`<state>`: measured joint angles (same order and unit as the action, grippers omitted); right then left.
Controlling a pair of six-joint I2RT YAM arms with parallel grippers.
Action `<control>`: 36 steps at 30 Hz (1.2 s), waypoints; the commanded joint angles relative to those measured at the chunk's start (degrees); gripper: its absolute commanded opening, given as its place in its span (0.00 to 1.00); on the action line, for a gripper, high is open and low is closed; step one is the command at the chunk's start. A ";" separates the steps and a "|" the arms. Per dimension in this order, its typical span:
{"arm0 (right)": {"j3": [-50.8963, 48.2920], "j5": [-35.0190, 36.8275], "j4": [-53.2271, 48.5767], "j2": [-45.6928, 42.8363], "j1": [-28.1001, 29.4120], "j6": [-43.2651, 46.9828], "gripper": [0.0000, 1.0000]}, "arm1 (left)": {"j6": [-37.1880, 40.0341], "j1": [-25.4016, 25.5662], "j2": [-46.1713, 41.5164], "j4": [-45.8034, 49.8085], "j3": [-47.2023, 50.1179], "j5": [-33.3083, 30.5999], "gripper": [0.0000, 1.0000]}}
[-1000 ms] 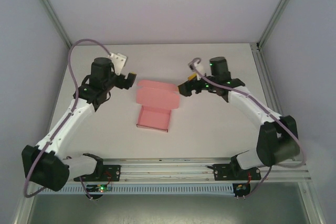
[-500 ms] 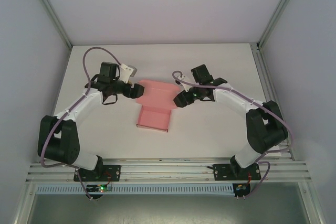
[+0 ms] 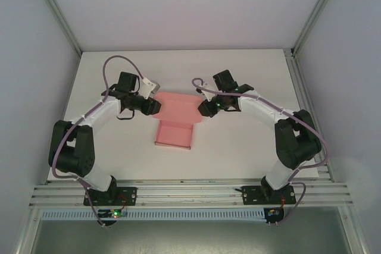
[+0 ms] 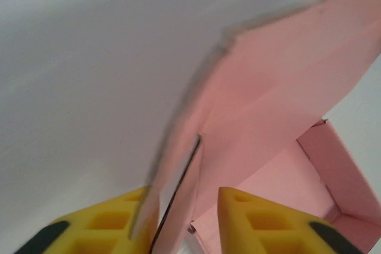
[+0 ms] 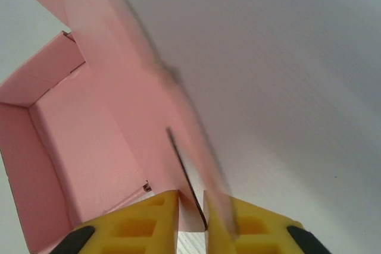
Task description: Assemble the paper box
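Right gripper (image 5: pixel 191 199) pinching paper box (image 3: pixel 173 133) flap, left gripper (image 4: pixel 181 199) straddling another

White matte table (image 3: pixel 238 153), evenly lit, enclosed by plain pale grey walls (image 3: pixel 178 4) at 9, 12 and 3 o'clock, aluminium posts (image 3: pixel 56 10) rising at 11 and 1 o'clock, slotted aluminium rail (image 3: pixel 190 190) along the 6 o'clock edge.

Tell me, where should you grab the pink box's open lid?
Take the paper box by its lid's end flaps, coming in from each side. Each flap is thin card standing on edge, so it slips between two fingers: the left gripper straddles one, the right gripper pinches the other.
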<state>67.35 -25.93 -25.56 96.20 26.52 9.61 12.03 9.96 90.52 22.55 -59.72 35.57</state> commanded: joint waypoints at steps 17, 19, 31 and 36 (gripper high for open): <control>4.37 53.28 25.30 -1.90 14.26 -23.07 0.00 | -30.44 15.79 -2.61 -16.00 -7.54 -40.79 0.00; 2.97 55.48 32.21 -0.73 15.51 -28.20 0.00 | -36.89 17.19 -1.65 -18.76 -7.77 -47.69 0.00; -5.82 48.60 56.63 5.86 14.97 -38.41 0.00 | -43.99 17.39 7.43 -38.74 -3.77 -47.72 0.00; -9.69 38.49 60.45 8.09 13.00 -37.64 0.00 | -42.57 17.38 10.47 -48.56 0.04 -43.85 0.00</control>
<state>59.35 23.73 28.53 102.85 39.27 -26.65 -30.46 25.87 99.83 -13.56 -60.29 -13.17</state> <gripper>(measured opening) 0.056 0.063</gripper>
